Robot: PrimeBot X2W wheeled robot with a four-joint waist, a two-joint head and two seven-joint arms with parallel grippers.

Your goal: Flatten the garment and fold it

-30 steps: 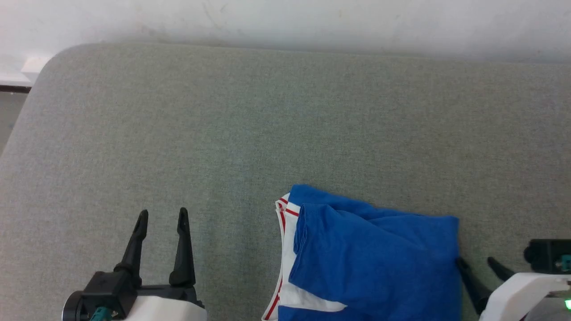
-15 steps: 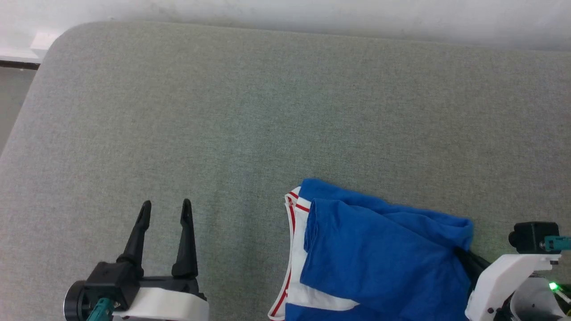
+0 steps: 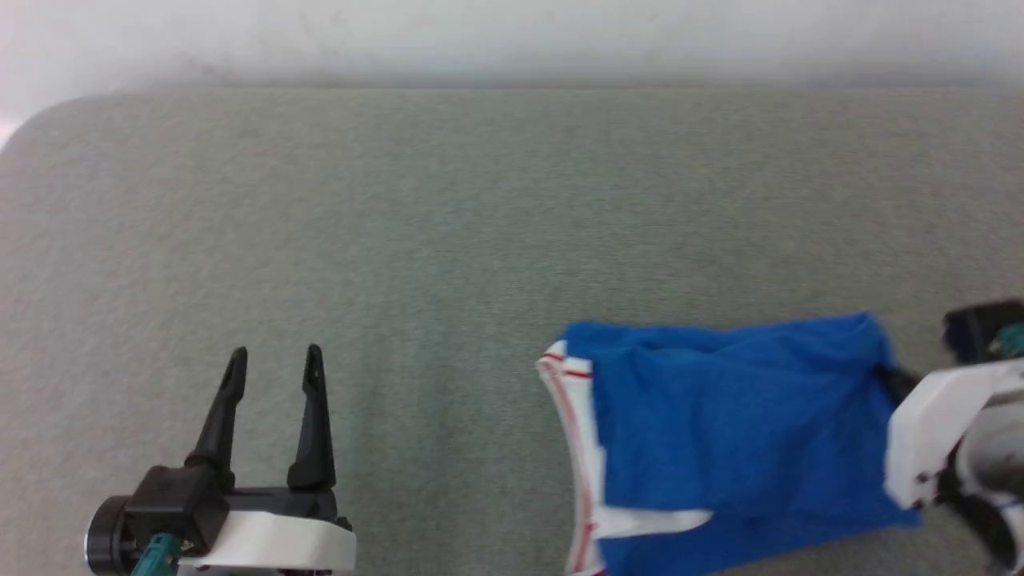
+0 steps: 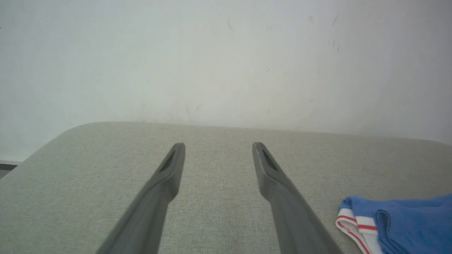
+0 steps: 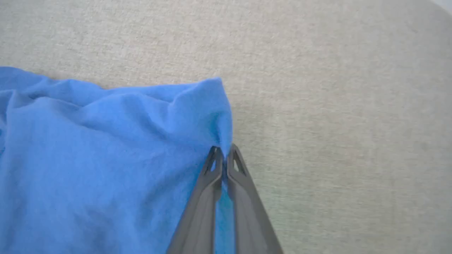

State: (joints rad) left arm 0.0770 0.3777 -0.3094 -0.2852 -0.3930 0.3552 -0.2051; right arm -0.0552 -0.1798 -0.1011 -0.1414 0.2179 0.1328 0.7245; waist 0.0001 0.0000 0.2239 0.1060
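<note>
Right wrist view had the right gripper (image 5: 224,151) pinched together on the far right corner of the blue shirt (image 5: 106,158), with cloth puckering at its tips. From the head view the shirt lay bunched at about five o'clock on the grey surface (image 3: 400,240), its white, red-striped trim facing nine o'clock. The left gripper (image 3: 276,350) hung at seven o'clock, fingers apart and empty, well clear of it.

I judged the hold thin. A tug toward three o'clock could slip the corner free, or drag the whole bundle along, since nothing pinned its other side.

A second before, those right fingers had stood apart just beside the shirt's edge. Since then they had closed, and the top layer had stretched flatter rightward. The camera had shifted too.
</note>
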